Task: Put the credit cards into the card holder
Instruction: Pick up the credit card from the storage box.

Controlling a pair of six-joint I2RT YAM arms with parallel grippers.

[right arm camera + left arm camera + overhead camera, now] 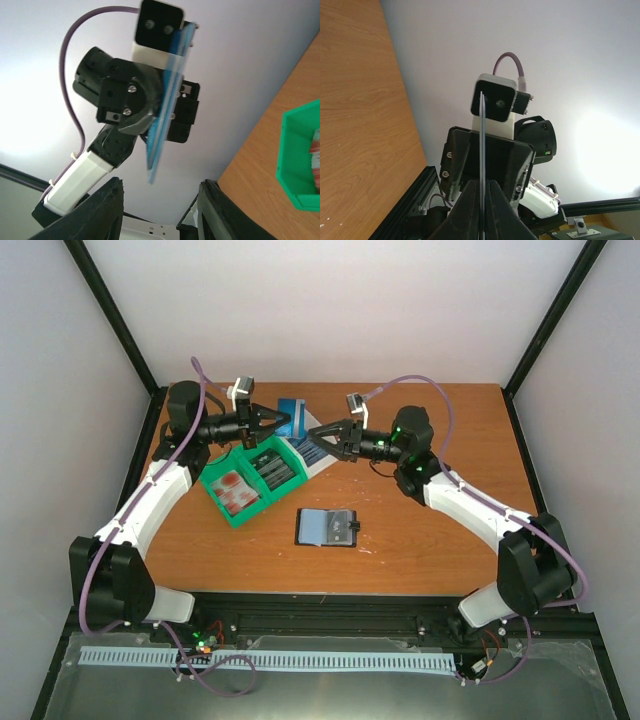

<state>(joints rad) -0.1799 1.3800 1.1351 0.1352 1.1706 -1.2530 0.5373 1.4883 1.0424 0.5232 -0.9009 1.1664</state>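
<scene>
My left gripper [283, 423] is shut on a blue credit card [293, 412] and holds it up above the far end of the table. In the left wrist view the gripper [483, 187] pinches the card [481, 145], which shows edge-on. My right gripper [315, 435] is open and empty, facing the card from the right, a short way off. In the right wrist view its gripper [162, 184] stands open just below the card [167, 100]. The black card holder [327, 527] lies open on the table nearer me, grey-blue sleeves up.
A green and white bin [212, 486] stands below the left gripper, with red cards [235, 490] and dark cards [275, 468] in its compartments. Its green corner shows in the right wrist view [295, 165]. Black frame posts stand at the table's far corners.
</scene>
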